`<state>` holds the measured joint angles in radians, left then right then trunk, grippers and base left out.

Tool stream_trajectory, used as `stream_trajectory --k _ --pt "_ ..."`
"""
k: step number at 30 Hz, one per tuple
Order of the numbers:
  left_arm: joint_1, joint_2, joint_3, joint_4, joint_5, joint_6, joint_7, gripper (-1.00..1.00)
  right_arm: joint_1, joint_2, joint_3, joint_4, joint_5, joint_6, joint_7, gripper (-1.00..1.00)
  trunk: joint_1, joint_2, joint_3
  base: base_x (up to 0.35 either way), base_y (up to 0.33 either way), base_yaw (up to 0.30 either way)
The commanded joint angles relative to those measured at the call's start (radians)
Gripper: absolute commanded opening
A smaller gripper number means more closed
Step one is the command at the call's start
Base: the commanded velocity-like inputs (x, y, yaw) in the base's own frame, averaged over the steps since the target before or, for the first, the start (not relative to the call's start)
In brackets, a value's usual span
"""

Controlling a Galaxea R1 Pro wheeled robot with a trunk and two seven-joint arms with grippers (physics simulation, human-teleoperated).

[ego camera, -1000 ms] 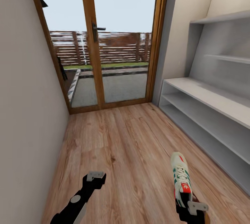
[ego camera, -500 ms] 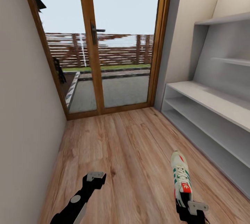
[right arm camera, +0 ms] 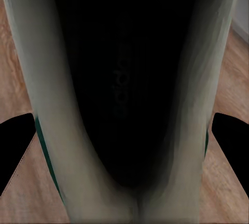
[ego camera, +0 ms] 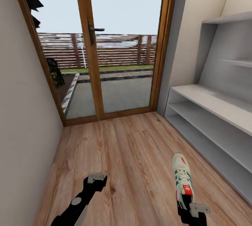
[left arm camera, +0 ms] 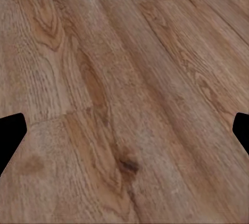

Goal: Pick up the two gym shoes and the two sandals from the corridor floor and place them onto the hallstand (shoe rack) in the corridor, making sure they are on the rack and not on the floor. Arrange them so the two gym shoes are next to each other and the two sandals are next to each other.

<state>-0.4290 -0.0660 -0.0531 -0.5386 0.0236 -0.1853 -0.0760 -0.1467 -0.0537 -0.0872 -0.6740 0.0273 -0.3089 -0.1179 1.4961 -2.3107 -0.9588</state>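
**One sneaker in the right gripper, rack at the side**

The right gripper (ego camera: 190, 209) holds one gym shoe (ego camera: 182, 179) by its heel end, with the toe pointing forward above the corridor floor (ego camera: 133, 156). In the right wrist view the dark opening of the shoe (right arm camera: 122, 89) sits between the two black fingers (right arm camera: 18, 146), so the fingers are clamped on the shoe's sides. The left gripper (ego camera: 95, 180) carries nothing; its fingers (left arm camera: 10, 135) stand apart over bare planks.

The hallstand (ego camera: 210, 114) stands along the right wall, near the shoe but not touching it, and the shelves I can see are bare. At the end of the corridor there is a glass door (ego camera: 101, 44).

I judge the risks as follows. The grip is only at the heel, so the long toe can swing or hit a shelf edge when the arm turns to the rack, and the shoe may slip out and fall to the floor. Also, a careless placement may leave no space beside it for the second sneaker.
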Motion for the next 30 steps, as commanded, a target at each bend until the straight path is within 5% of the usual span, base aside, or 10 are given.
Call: stream_trajectory --k 1,30 --pt "-0.001 0.000 -0.001 0.004 0.003 -0.003 -0.002 1.00 -0.001 0.000 0.000 0.001 0.003 -0.002 -0.004 -1.00 0.000 0.000 -0.001 0.337 0.000 0.000" --pt "-0.001 0.000 0.000 0.009 0.003 -0.020 -0.002 1.00 -0.001 0.000 -0.001 0.001 0.003 -0.002 -0.006 -1.00 0.000 0.000 -0.001 0.337 0.000 0.000"
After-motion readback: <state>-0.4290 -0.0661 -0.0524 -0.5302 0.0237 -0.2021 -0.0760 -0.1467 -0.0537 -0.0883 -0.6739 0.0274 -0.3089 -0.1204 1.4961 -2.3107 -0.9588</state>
